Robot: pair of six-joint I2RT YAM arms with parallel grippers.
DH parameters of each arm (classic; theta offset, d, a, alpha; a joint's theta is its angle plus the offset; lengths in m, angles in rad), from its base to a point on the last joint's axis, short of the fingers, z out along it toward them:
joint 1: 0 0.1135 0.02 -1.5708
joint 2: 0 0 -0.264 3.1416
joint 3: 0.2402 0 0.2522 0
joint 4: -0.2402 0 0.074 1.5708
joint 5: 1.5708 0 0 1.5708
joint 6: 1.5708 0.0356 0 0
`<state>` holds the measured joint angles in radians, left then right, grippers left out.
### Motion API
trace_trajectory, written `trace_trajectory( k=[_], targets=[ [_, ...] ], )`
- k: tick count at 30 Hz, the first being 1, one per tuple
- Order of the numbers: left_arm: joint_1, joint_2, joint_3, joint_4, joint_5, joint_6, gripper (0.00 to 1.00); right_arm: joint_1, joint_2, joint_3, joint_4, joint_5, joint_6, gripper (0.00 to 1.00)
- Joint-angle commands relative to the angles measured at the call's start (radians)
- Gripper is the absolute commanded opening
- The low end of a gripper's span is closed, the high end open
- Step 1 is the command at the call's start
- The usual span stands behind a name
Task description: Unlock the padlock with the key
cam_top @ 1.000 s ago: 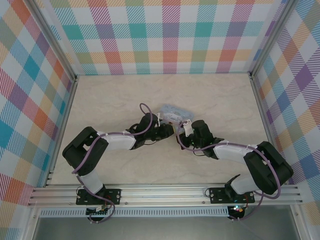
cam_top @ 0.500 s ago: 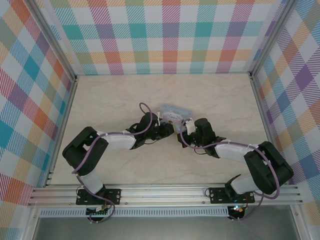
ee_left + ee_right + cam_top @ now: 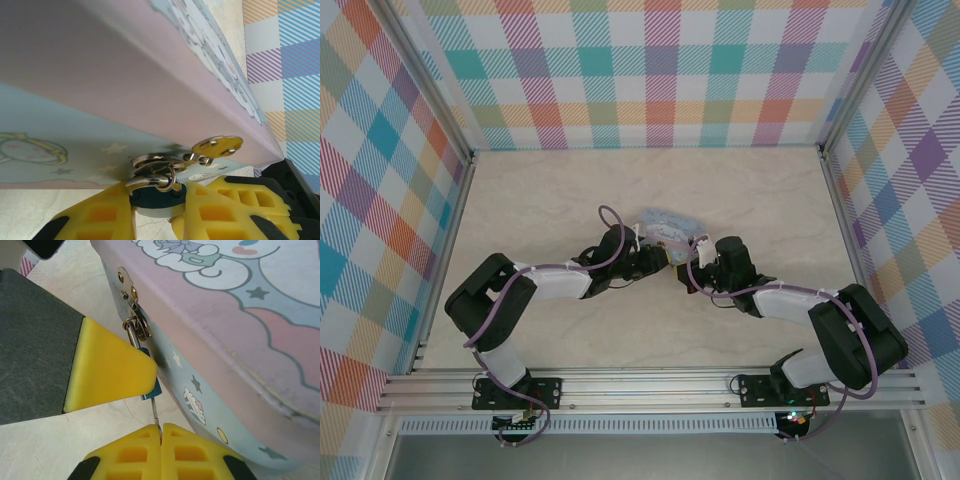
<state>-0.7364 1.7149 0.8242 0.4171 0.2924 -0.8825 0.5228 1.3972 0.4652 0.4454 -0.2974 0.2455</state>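
Observation:
The tiny blue padlock (image 3: 157, 196) hangs by its silver shackle (image 3: 152, 175) from the hasp of the pale-blue cartoon tin (image 3: 125, 75). My left gripper (image 3: 159, 204) is shut on the padlock's body, one yellow finger on each side. In the right wrist view the padlock (image 3: 152, 390) peeks out behind the left gripper's yellow finger (image 3: 107, 370). The thin key (image 3: 155, 412) runs up into the padlock's underside. My right gripper (image 3: 161, 430) is shut on the key's head, which is hidden between the pads. From above, both grippers (image 3: 660, 258) (image 3: 688, 268) meet at the tin's near edge.
The tin (image 3: 667, 224) lies mid-table on the marble-patterned surface (image 3: 550, 190), with its hasp plate (image 3: 126, 286) riveted to the lid's front. Checked walls (image 3: 660, 70) enclose the table on three sides. The arms' bases sit on the rail (image 3: 650, 385) along the near edge.
The right wrist has shifted a little to the right while still holding the key. The left arm, padlock and tin have stayed where they were.

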Motion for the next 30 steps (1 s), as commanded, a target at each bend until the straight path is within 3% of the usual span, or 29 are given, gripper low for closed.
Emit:
trace_trajectory(
  k=[1, 14, 30],
  targets=[
    [-0.015, -0.02, 0.015, 0.007, 0.067, -0.026, 0.15, -0.01, -0.001, 0.006, 0.168, 0.001, 0.012, 0.0],
    [-0.015, -0.006, 0.022, 0.06, 0.105, -0.153, 0.15, -0.011, 0.009, -0.04, 0.262, 0.024, -0.006, 0.0],
    [-0.015, 0.009, 0.02, 0.072, 0.111, -0.184, 0.15, -0.01, 0.045, -0.02, 0.332, -0.017, -0.007, 0.0]
  ],
)
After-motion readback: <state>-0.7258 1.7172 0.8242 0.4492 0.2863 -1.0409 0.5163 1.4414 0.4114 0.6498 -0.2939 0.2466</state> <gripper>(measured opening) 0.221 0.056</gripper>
